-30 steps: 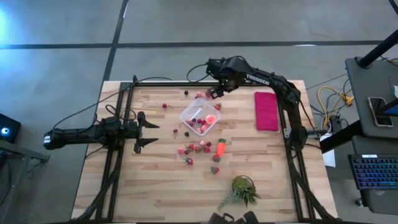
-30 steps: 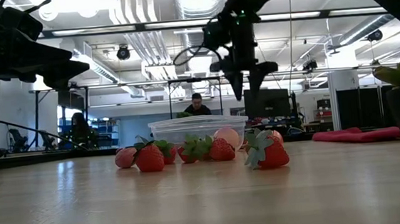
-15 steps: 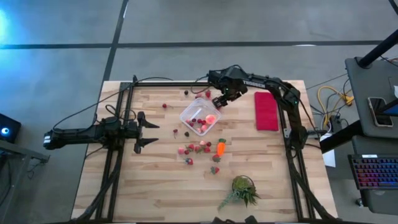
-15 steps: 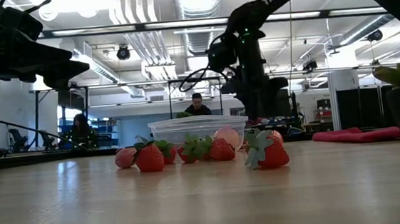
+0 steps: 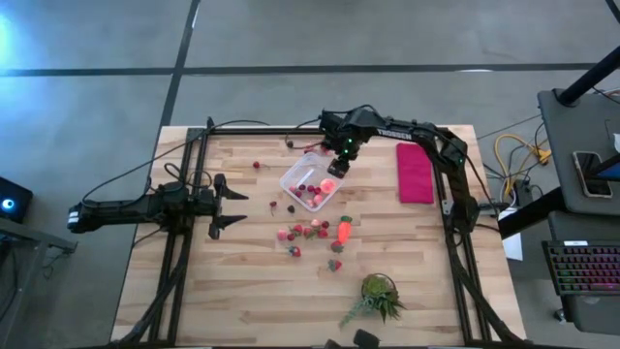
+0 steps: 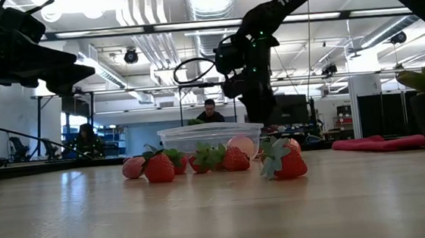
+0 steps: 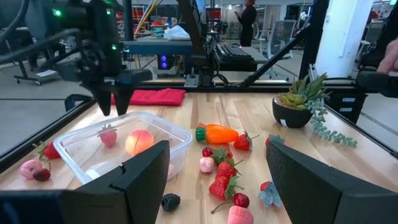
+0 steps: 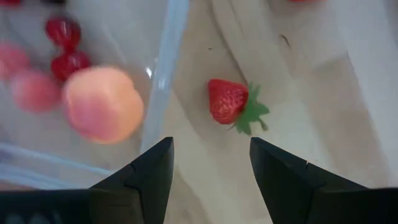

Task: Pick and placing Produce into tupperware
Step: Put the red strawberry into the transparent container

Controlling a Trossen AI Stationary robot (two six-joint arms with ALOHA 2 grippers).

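Evidently the right arm is lining up a strawberry beside the tupperware.

Nearest lies a green plant; beyond it, loose produce with the orange carrot piece waits on the table, not yet collected. At mid-depth on the left, the left gripper rests idle, its fingers spread and empty, well apart from the work. Just past the loose pieces, the tupperware already holds berries and a peach-coloured fruit. At its far right corner the right gripper hovers, fingers spread with nothing between them, over a strawberry just outside the wall, probably to pinch it next. A magenta cloth lies right.
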